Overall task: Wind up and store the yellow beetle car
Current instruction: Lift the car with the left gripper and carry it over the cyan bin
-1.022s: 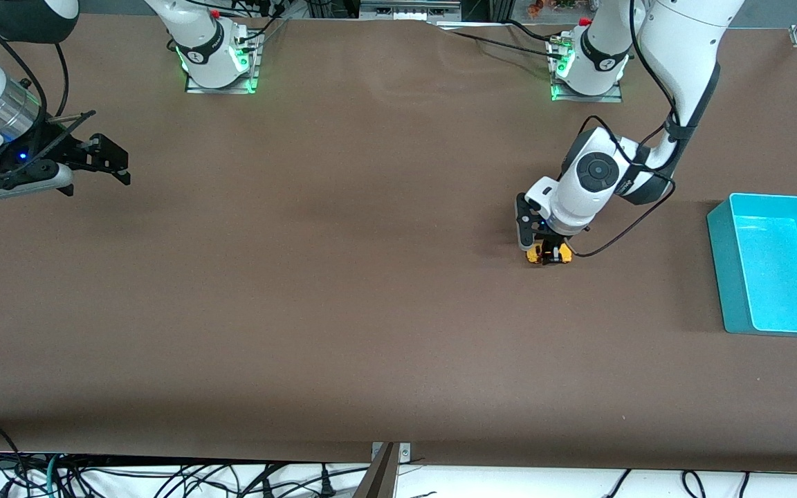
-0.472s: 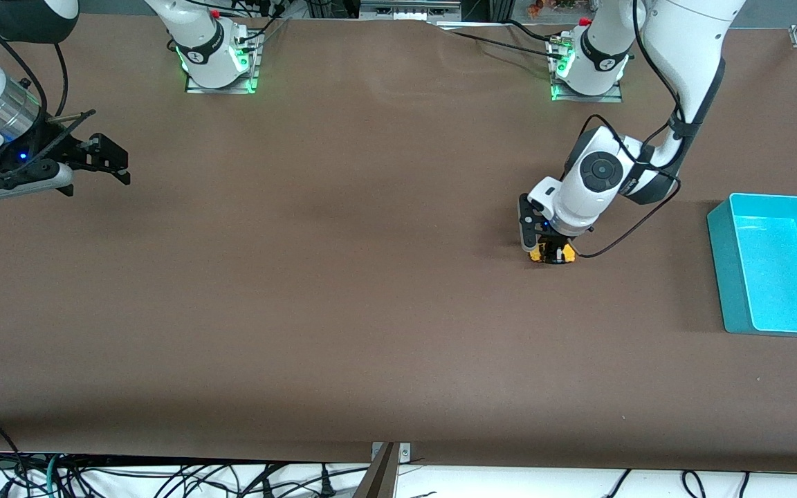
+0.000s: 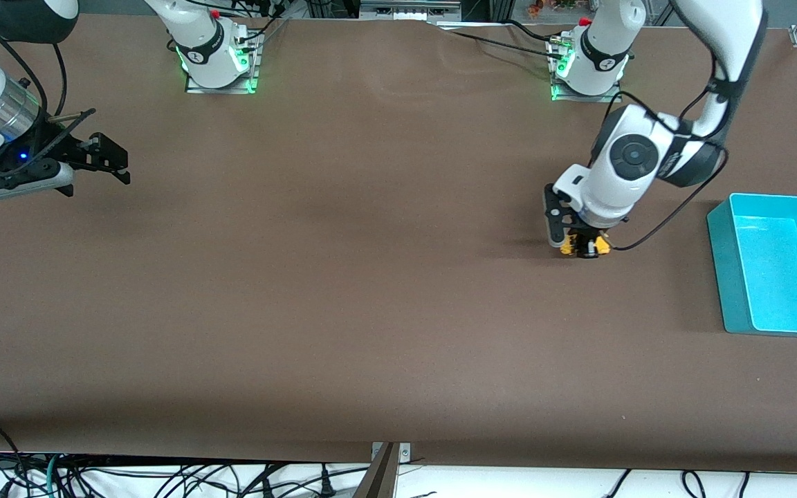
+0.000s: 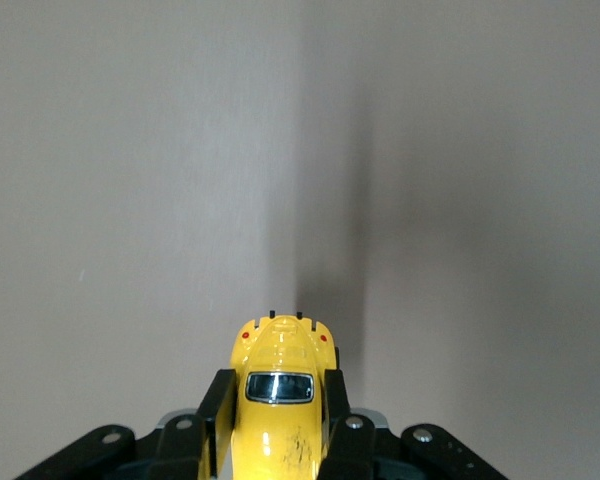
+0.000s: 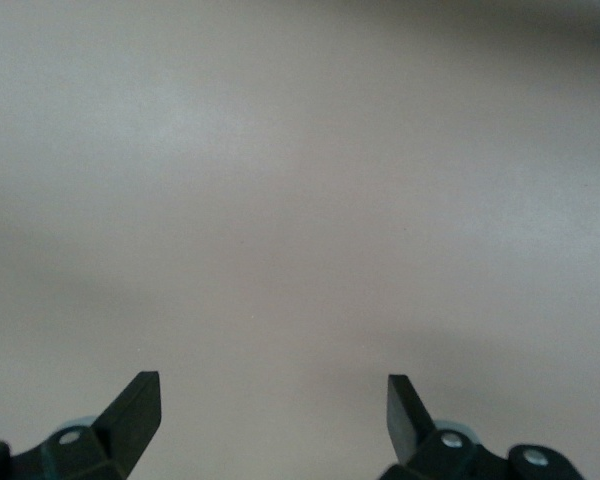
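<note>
Left gripper [image 3: 584, 247] low over the brown tabletop [image 3: 343, 290] toward the left arm's end, jaws pinching the yellow beetle car [image 3: 584, 247] by its two sides. In the left wrist view, car [image 4: 278, 390] clamped between the black fingers [image 4: 218, 415], rounded end with two small red lights poking out past the tips, dark window facing up — a long shadow on the surface ahead of it. Cannot tell whether the wheels touch the tabletop. Teal bin [image 3: 779, 271] near the car, closer to the left arm's end of the tabletop, well apart from the gripper. Right gripper [image 3: 97, 160] waiting above the right arm's end — jaws spread wide, nothing between the fingers [image 5: 132, 408].
</note>
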### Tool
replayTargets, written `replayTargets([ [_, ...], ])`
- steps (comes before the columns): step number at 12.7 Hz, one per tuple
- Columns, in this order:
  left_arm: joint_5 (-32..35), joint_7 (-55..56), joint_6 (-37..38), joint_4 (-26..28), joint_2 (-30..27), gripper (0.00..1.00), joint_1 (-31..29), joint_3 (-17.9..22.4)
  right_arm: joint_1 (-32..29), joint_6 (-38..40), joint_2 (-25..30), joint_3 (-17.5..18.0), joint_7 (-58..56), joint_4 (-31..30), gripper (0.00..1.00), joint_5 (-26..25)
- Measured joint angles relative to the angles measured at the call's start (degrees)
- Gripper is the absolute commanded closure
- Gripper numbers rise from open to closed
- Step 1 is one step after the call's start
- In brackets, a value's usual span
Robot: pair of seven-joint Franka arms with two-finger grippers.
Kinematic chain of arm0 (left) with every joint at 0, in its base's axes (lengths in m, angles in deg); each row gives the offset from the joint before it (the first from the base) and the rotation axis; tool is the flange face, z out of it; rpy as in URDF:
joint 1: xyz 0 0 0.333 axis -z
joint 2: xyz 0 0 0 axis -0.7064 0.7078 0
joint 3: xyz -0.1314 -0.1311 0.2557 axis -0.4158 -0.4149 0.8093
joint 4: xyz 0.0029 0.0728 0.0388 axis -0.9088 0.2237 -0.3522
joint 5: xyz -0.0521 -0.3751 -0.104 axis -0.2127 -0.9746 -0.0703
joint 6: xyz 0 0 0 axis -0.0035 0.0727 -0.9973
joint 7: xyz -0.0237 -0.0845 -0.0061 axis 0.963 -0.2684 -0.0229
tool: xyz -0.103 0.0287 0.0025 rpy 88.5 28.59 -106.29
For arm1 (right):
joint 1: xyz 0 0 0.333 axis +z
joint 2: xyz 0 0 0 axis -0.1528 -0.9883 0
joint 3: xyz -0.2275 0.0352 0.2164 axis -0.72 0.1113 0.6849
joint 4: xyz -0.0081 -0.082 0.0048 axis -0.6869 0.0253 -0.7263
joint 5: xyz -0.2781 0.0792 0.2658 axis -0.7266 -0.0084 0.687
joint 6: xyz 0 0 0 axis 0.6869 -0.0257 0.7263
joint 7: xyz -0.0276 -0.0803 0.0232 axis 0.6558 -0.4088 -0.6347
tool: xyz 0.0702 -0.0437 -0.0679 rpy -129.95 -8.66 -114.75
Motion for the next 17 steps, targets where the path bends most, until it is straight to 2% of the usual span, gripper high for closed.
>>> replayTargets([
  [2, -4.1, -12.0, 1.7, 0.0, -2.4, 0.9, -4.8, 1.4, 0.0, 0.0, 0.0, 0.0, -0.1, 0.0, 0.0, 0.0],
  [3, -5.0, -17.3, 3.1, -0.2, -3.5, 0.9, -6.6, 3.4, 0.0, 0.0, 0.0, 0.0, -0.1, 0.0, 0.0, 0.0],
  [8, -9.7, -45.0, 10.2, -4.6, -7.0, 0.91, -9.5, 20.1, 0.0, 0.1, 0.0, 0.0, -0.1, 0.0, 0.0, 0.0],
  [10, -10.6, -51.9, 10.4, -4.9, -6.7, 0.91, -10.4, 25.1, 0.0, 0.1, 0.0, 0.0, -0.1, 0.0, 0.0, 0.0],
  [13, -13.6, -58.9, 10.4, -6.5, -2.9, 0.92, -15.9, 26.5, 0.0, 0.1, 0.0, -0.1, -0.1, 0.0, 0.0, 0.0],
  [17, -17.9, -65.0, 9.6, -12.9, 7.9, 0.92, -21.3, 26.5, 0.0, 0.1, 0.0, -0.1, -0.1, 0.0, 0.0, 0.0],
])
